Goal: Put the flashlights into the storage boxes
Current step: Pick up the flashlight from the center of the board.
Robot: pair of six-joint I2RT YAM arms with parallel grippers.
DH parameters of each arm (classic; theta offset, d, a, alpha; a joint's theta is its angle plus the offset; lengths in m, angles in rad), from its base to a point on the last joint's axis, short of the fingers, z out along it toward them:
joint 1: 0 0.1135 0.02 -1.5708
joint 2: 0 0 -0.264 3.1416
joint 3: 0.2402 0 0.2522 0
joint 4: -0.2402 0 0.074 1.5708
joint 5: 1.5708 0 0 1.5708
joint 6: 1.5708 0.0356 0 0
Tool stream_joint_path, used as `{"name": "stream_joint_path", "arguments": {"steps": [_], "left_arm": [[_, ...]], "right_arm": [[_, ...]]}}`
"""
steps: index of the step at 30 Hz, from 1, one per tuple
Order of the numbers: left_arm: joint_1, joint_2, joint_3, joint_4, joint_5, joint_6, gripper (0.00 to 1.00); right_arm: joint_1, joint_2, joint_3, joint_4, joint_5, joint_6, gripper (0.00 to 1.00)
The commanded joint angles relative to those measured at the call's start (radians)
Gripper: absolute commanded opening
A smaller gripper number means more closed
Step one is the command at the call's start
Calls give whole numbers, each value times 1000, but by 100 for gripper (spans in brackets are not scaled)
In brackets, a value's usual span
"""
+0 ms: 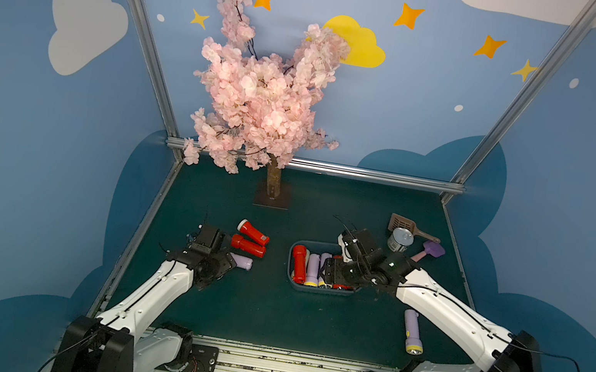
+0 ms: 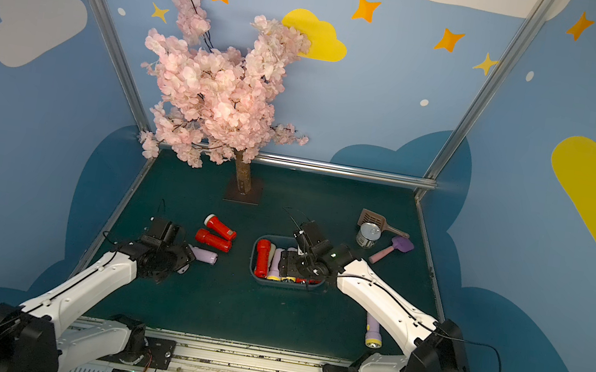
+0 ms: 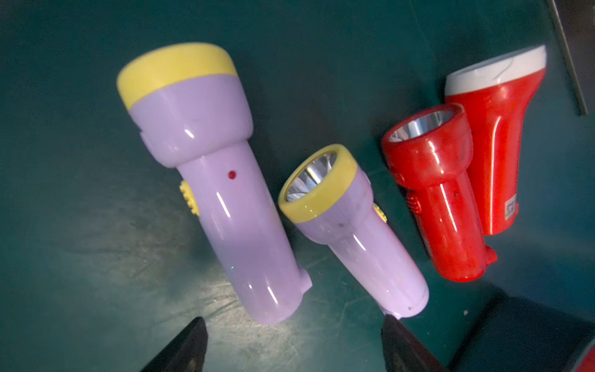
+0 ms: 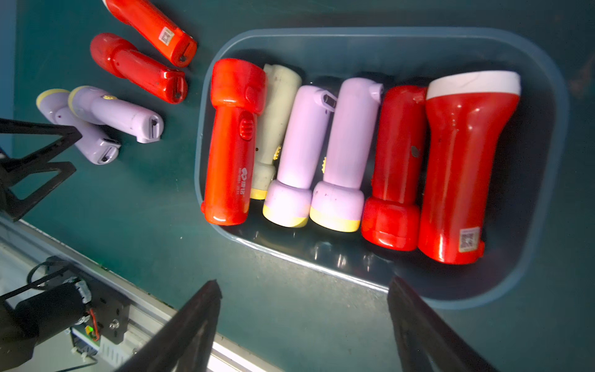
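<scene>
**Storage box** (image 4: 547,83): blue-grey tub with rounded corners, on the green mat (image 1: 306,326), right of centre. The right arm's wrist partly covers it in both top views.

**Contents:** six flashlights lying side by side.
- Red flashlight (image 4: 231,141), at the left end against the wall.
- Pale flashlight (image 4: 278,109), next to it and partly under it.
- First lilac flashlight (image 4: 302,151) and second lilac flashlight (image 4: 349,145) (yellow heads both toward the near rim).
- Dark red flashlight (image 4: 397,161).
- White-headed red flashlight (image 4: 460,167), at the right end.

**Loose group**, on the mat left of the box:
- White-capped red torch (image 3: 495,135).
- Plain red torch (image 3: 441,206), just beside it.
- Larger-looking lilac torch (image 3: 222,199) and nearer lilac torch (image 3: 354,235), close together and partly hidden under the left wrist in the top views.

**Stray lilac flashlight** (image 1: 412,330): alone on the mat beside the right forearm, yellow head toward the robot.

**Left gripper** (image 3: 293,322): jaws apart with nothing between them, just behind the tail ends of the two lilac torches.

**Right gripper** (image 4: 305,283): jaws wide and empty, above the box's near rim.

**Sundries:**
- Right rear: silver can (image 1: 400,240), brown slotted scoop (image 1: 400,222), purple spade (image 1: 433,249).
- Back of the mat: blossom tree (image 1: 262,96).
</scene>
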Motion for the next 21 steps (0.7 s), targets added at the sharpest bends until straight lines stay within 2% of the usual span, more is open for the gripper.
{"name": "stream_joint_path", "arguments": {"steps": [1, 10, 21], "left_arm": [[25, 13, 24, -21, -21, 16, 82], [58, 106, 61, -26, -7, 41, 67], [85, 222, 70, -10, -15, 50, 67]], "right_arm": [[-11, -3, -15, 44, -56, -25, 81], [-56, -4, -44, 68, -92, -38, 81], [-97, 18, -54, 86, -130, -44, 81]]}}
